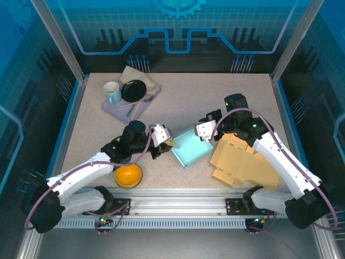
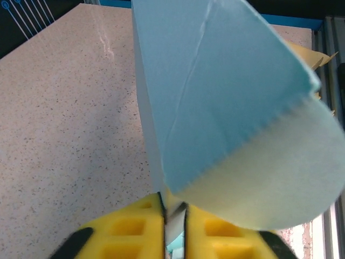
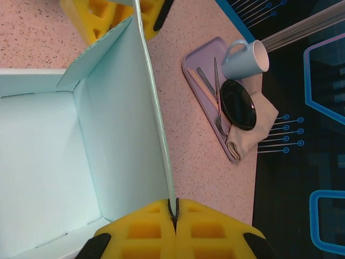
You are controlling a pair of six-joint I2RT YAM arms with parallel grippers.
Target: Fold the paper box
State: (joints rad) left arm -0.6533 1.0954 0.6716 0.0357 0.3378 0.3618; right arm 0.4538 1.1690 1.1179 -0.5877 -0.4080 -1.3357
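The light blue paper box [image 1: 191,148] lies open-topped at the table's middle, between my two grippers. My left gripper [image 1: 170,144] is at its left corner. In the left wrist view the yellow fingers [image 2: 129,226] stand slightly apart at the box's corner, and a blue flap [image 2: 215,81] leans over them. My right gripper [image 1: 206,131] is at the box's far right edge. Its jaws [image 3: 173,202] are shut on the top rim of a side wall, with the box's pale inside [image 3: 48,145] to their left. The left gripper's yellow fingers [image 3: 108,13] show at the wall's far end.
Flat brown cardboard pieces [image 1: 242,159] lie under my right arm. An orange bowl [image 1: 128,175] sits near the front edge by my left arm. At the back left is a lilac tray [image 1: 112,108] with a mug [image 1: 112,91], a black plate [image 1: 133,90], cutlery and a napkin.
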